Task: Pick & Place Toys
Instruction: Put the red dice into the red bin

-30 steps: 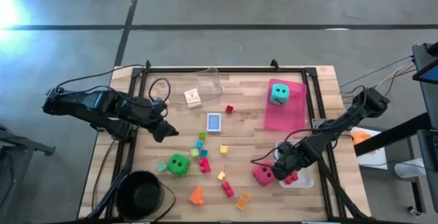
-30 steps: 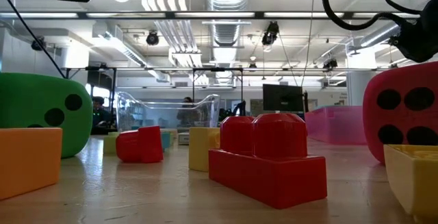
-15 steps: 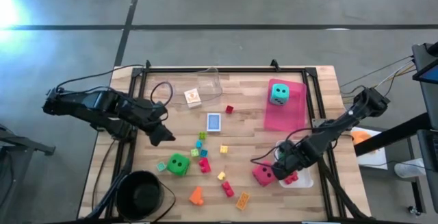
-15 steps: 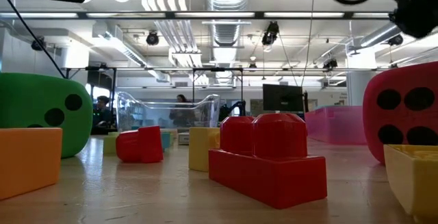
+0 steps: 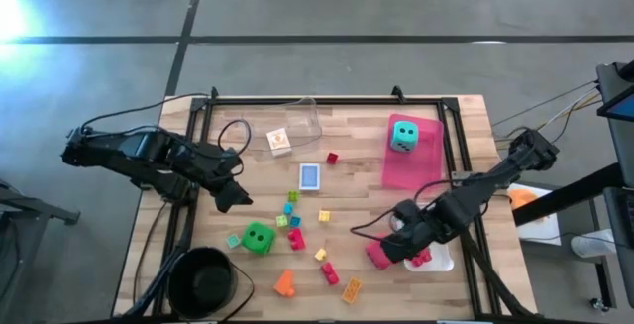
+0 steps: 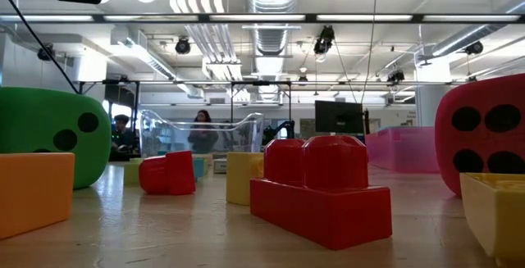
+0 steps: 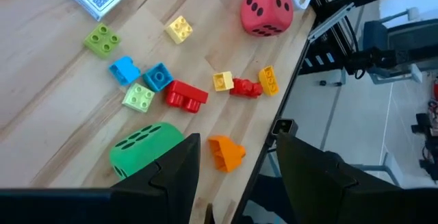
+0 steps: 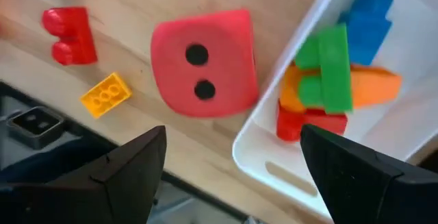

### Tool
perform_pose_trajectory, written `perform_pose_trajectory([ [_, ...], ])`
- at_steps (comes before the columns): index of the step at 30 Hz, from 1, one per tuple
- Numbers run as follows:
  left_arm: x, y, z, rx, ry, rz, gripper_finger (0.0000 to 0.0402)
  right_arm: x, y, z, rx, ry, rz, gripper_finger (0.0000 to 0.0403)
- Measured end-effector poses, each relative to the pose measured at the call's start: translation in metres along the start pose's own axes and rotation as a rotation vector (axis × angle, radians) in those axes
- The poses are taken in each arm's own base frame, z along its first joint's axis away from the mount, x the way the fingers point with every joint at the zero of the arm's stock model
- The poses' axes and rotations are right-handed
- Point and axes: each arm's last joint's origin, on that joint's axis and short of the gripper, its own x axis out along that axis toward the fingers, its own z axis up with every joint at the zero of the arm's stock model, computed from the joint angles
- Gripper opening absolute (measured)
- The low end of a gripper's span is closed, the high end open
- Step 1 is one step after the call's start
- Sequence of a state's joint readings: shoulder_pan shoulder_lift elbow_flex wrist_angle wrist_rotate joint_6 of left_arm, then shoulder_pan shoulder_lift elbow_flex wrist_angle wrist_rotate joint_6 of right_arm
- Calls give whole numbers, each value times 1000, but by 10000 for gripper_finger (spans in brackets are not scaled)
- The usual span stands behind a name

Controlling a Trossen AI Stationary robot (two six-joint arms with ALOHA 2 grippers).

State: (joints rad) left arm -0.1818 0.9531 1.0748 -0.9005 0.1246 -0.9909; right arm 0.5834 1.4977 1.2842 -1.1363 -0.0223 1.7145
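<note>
Two black pips, red die [image 8: 204, 63]

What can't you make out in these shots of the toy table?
- Red die: high view, half hidden under the right claw.
- Black bowl: high view, inside too dark to tell contents.
- Green die: low view, cut off by the frame edge.
- Bricks in the white tray: right wrist view, stacked, lower ones hidden.

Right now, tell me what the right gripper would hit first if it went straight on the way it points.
Probably the red dice: the right gripper stands open, and the dice lies ahead of its fingers, beside the white tray. Depth is unclear, so the tray's rim could come first.
</note>
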Motion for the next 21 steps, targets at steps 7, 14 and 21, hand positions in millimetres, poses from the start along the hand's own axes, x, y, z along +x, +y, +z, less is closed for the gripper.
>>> perform_pose_trajectory([
  [7,0,0,0,-6,0,0,197,16,35,8,-161,-10,-39,331],
  [14,0,0,0,-32,0,1,197,25,64,18,-299,-15,-40,331],
  [21,0,0,0,-57,1,1,197,27,72,28,-280,-69,-64,332],
])
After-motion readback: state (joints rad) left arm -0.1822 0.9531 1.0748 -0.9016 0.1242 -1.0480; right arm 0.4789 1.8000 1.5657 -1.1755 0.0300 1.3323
